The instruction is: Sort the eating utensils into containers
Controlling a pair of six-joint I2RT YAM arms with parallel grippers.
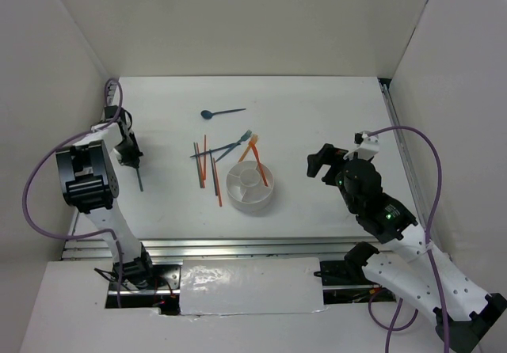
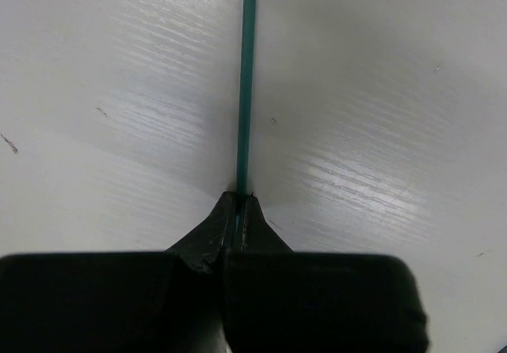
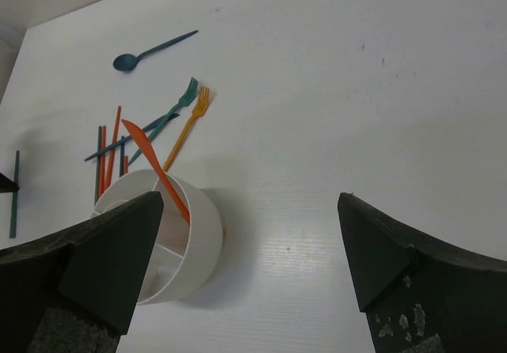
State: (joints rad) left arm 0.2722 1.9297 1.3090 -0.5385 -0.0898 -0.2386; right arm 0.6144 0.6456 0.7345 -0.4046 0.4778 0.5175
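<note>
While gripping that dark teal chopstick (image 2: pixel 245 92) partway along, go slow on the lift, lol. Going by the left wrist view: left fingers (image 2: pixel 239 204) shut tight partway along, one part of the stick poking straight out ahead over the bench (image 2: pixel 380 131). Lying on it or hanging just above, can't tell. From overhead, sitting way off on the left side, well apart from the white holder (image 1: pixel 250 185) in the middle.

Tips for doing this bit well, just my guess:
- Lift straight up first, no dragging. Expect some swing or pivot from thin plastic pinched partway along.
- Carry it rightward over the loose pile of orange and teal chopsticks (image 1: pixel 204 163) without dipping, so as not to scatter them.
- Tilt one end down before reaching the holder, aim for one compartment between the white walls, and let go only after getting the tip inside. Can't tell the right compartment for chopsticks. Already got one orange piece (image 1: pixel 259 163) leaning in there, so maybe pick a different slot.
- Watch the rim. Avoid clipping it and shoving the holder.

Right fingers (image 3: pixel 249 210) spread wide, holding nothing, hovering to the right of the holder. Best kept out of the way for now.

Out on the bench: blue spoon (image 1: pixel 222 113) at the back, teal fork (image 3: pixel 181 106) and orange fork (image 3: pixel 190 123) side by side near the holder.

As for brands, labels, writing: can't spot anything readable anywhere.
</note>
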